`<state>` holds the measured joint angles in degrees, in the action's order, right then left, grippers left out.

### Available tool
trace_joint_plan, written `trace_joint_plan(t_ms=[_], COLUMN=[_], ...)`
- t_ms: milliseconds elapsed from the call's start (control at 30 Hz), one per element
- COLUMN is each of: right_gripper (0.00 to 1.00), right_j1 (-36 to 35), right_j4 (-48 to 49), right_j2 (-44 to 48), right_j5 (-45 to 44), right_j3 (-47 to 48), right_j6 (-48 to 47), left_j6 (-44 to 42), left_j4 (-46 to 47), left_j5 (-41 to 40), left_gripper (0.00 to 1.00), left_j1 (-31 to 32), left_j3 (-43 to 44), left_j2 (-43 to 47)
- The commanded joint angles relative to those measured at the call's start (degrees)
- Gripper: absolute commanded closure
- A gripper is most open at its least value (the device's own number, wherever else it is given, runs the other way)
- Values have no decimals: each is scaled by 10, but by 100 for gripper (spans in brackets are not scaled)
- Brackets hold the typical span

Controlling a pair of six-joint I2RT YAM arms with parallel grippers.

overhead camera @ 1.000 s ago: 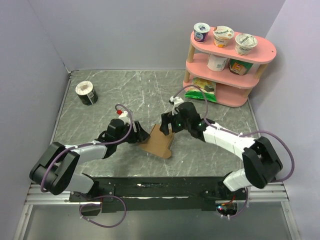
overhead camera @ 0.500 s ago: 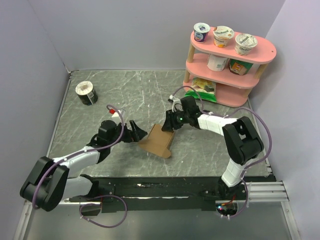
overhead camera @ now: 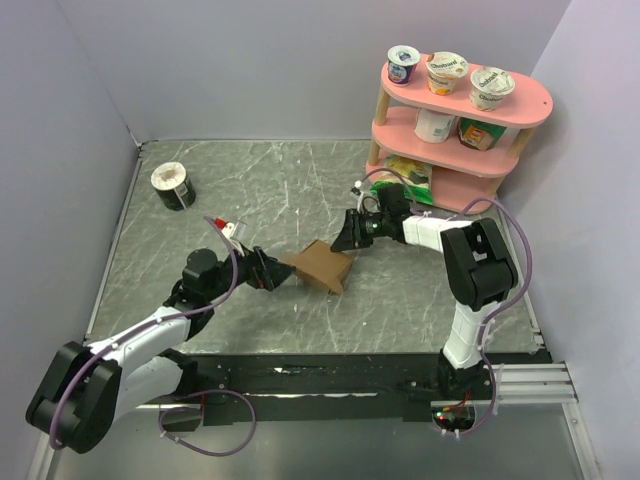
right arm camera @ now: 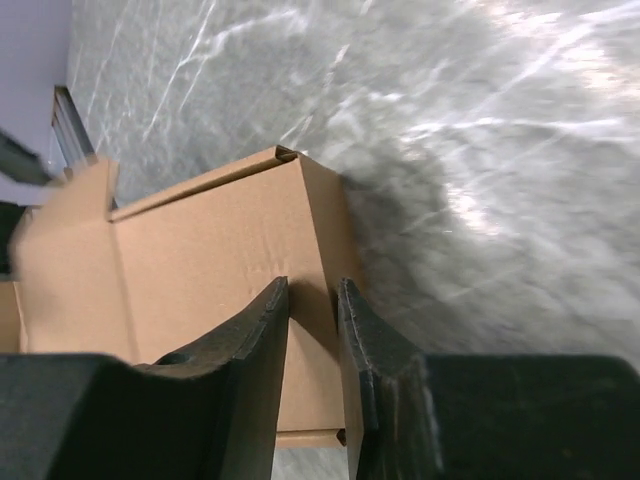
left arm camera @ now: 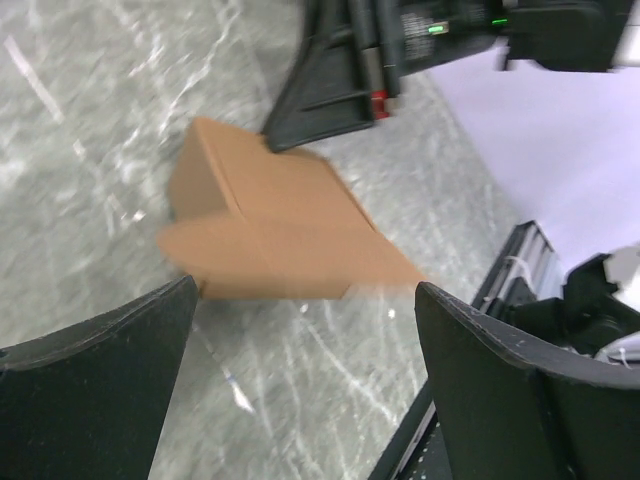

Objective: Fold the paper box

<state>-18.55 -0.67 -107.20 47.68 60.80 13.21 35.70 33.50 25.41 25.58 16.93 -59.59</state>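
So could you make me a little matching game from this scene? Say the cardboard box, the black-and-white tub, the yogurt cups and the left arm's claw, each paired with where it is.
Things:
1. paper box
2. black-and-white tub
3. yogurt cups
4. left gripper

Places:
A. on the top tier of the pink shelf
B. far left part of the table
C. middle of the table
D. just left of the box, fingers open toward it

Pairs: 1-C, 2-B, 3-A, 4-D
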Motion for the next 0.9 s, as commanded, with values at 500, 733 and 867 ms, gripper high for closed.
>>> trace_joint_plan(t_ms=[500, 733, 867], right_gripper=[58, 22, 18], right_j1=[27, 57, 74], right_j4=[-58, -35, -14], right_j2=[-15, 76, 199], right_j5=[-82, -127, -163], right_j3=[8, -46, -116], right_j6=[-14, 22, 48], left_j6=[-6, 5, -7], left_j4=[127, 164, 163], left_j5=[-9, 1, 0], left_gripper=[3, 3, 3], left_j1=[-3, -3, -4], left_j3=[59, 108, 138], left_j2=[-136, -208, -228])
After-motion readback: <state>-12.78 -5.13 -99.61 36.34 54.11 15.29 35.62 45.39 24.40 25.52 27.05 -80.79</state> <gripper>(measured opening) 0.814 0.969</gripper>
